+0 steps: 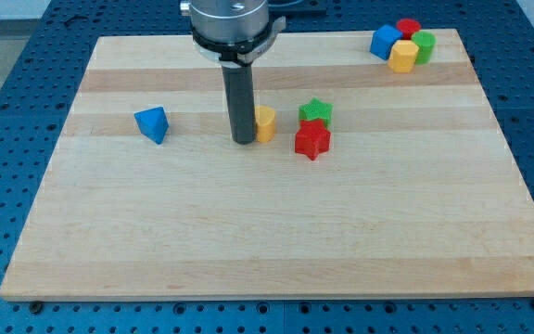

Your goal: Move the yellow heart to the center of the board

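My tip point(243, 141) stands on the wooden bench point(248, 241), touching or just beside the left side of the yellow heart point(265, 123), which it partly hides. There is no claw on this arm, only the rod, so there is nothing to spread or press together. The yellow heart lies a little above the center of the board, and near it on the view's right are a green star point(315, 111) and a red star point(311, 140), which touch each other. I judge that the heart must travel a short way toward the view's bottom, so my tip should go around to the top side of the heart and push slowly downward, keeping the push through its middle so it does not turn away toward the red star. A blue triangle block point(152, 123) is well apart at the left.
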Available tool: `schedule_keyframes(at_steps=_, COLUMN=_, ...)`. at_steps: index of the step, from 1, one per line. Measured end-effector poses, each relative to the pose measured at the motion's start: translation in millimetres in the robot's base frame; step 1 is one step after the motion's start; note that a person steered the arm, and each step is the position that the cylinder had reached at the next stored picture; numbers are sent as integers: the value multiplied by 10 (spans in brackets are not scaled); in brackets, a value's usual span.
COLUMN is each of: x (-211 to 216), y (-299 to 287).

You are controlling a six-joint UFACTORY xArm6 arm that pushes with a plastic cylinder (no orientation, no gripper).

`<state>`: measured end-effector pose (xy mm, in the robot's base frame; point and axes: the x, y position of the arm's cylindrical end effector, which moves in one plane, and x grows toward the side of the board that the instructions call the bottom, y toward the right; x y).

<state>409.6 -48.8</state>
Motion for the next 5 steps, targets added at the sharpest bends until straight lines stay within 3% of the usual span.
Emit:
schedule_keyframes(at_steps=4, x=-125, y=200)
schedule_keyframes(at_steps=5, x=24, y=109)
